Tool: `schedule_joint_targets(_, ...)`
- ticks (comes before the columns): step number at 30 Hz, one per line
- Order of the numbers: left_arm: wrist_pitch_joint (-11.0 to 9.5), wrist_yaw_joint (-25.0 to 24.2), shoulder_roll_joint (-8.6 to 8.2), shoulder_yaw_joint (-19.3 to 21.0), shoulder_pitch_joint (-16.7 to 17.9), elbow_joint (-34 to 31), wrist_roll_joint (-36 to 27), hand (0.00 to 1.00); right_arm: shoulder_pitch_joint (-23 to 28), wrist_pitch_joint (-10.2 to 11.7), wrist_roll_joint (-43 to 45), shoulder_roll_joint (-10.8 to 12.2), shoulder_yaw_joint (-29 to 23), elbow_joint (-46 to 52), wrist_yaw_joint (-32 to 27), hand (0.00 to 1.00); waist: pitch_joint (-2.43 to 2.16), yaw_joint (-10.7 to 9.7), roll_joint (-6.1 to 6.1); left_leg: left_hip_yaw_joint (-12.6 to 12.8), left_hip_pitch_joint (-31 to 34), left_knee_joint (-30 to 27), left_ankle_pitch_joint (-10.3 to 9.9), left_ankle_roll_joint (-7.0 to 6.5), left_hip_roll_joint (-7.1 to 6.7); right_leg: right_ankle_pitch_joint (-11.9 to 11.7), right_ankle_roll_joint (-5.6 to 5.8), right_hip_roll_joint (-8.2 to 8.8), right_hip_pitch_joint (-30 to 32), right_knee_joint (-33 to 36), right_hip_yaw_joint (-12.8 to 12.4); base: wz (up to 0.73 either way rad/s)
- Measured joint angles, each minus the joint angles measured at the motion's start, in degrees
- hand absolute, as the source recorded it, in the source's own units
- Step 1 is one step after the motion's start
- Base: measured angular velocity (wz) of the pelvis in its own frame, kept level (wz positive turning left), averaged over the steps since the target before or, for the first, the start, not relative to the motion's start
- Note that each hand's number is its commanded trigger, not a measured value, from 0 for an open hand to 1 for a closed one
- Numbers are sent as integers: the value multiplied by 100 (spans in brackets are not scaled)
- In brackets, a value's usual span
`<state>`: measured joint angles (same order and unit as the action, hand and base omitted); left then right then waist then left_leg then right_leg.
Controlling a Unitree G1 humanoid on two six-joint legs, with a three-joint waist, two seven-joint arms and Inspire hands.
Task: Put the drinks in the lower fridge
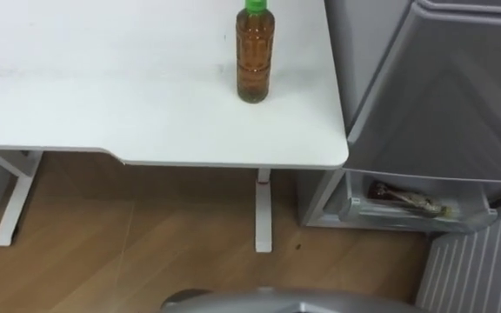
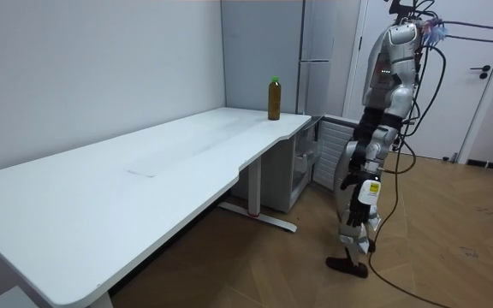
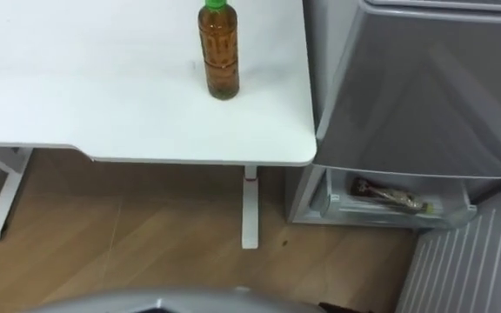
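A bottle of brown tea with a green cap stands upright near the right end of the white table, close to the fridge. The lower fridge compartment is open, and a dark drink bottle lies on its side inside. In the room view I stand on the wooden floor before the fridge, facing the table end. My left hand and right hand hang low by my thighs, away from the tea bottle.
The open lower fridge door, ribbed white inside, stands at my right. White table legs reach the wooden floor to the left of the fridge. A grey wall runs behind the table, and a white door is at the room view's right.
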<state>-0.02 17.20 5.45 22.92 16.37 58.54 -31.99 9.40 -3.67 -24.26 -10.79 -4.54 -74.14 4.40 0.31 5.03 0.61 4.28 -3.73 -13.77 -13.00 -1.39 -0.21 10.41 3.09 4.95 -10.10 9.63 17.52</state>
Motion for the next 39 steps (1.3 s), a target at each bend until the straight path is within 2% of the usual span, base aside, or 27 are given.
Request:
schedule_joint_targets(2, -51, 316, 0, 170, -13, -301, -4, 0, -35, 0, 133, 1, 3, -6, -69, 0, 5, 18, -2, -47, 1, -10, 0, -1, -12, 0, 0, 5, -19, 0, 39, 10)
schedule_joint_targets(5, -160, 841, 3, 294, -37, -969, 11, 0, -43, 3, 370, 1, -11, 63, -129, 0, -17, 26, -45, -169, 17, -10, 2, -8, -48, 7, 11, 33, -50, 2, 180, 21)
schedule_joint_targets(6, -176, 1094, 5, 407, -37, -1350, 12, 0, -36, 2, 443, 2, -12, 66, -128, 0, -18, 24, -39, -227, 14, -10, 4, -11, -60, 8, 13, 38, -85, -3, 245, 26)
schedule_joint_targets(9, -406, 1655, 12, 490, 20, -2284, 58, 0, -31, 13, 666, -11, -88, 123, -132, 0, -31, 146, -55, -288, 11, -4, 9, -14, -75, 11, 18, 42, -96, 0, 294, 13)
schedule_joint_targets(11, -493, 1960, 7, 525, 17, -2792, 272, 0, -34, 19, 714, -7, -123, 120, -105, 0, -34, 176, -53, -335, 2, 10, 29, -17, -85, 11, 18, 43, -102, -3, 296, 12)
schedule_joint_targets(15, -799, 2651, 23, 639, 7, -3670, 806, 0, -37, 204, 1054, -8, -147, 183, -38, 0, -46, 188, -59, -407, 4, 28, 37, -20, -110, 18, 28, 50, -109, 0, 299, 9)
schedule_joint_targets(18, -917, 2881, 40, 636, -4, -4484, 1262, 0, -25, 314, 1132, -9, -133, 168, 66, 0, -45, 211, -21, -459, 11, 22, 36, -21, -121, 19, 30, 54, -114, 0, 300, 8)
schedule_joint_targets(24, -1038, 2885, 97, 603, -58, -6195, 2150, 0, 77, 512, 1280, 5, -134, 174, 161, 0, -37, 151, -20, -507, 3, 7, 28, -32, -146, 19, 30, 59, -173, -35, 299, 6)
schedule_joint_targets(29, -1122, 2669, 352, 365, -71, -7143, 2725, 0, 73, 565, 1291, -49, -112, 28, 304, 0, -26, 93, -43, -498, 15, 6, 26, -32, -151, 20, 30, 55, -203, -101, 294, -1)
schedule_joint_targets(31, -1122, 2445, 429, 261, -97, -7557, 2777, 0, 68, 562, 1338, -56, -118, -27, 382, 0, -13, -26, -38, -538, 21, -5, 26, -32, -156, 19, 30, 54, -220, -102, 308, 9)
schedule_joint_targets(33, -1122, 2227, 483, 157, -202, -7833, 2770, 0, 76, 566, 1331, -60, -113, -23, 427, 0, -7, -34, -43, -521, 25, -2, 26, -31, -154, 19, 31, 50, -205, -104, 287, -2)
schedule_joint_targets(36, -1128, 1853, 485, -164, -405, -8211, 2772, 0, 13, 582, 1333, -64, -5, -25, 452, 0, 17, -111, -31, -520, 11, 7, 29, -32, -158, 20, 31, 51, -250, -107, 241, 0)
schedule_joint_targets(39, -1133, 1377, 484, -403, -529, -8297, 2772, 0, -29, 651, 1362, -64, 65, -27, 453, 0, 38, -205, -7, -462, -1, 15, 30, -31, -149, 26, 41, 47, -242, -110, 170, -5)
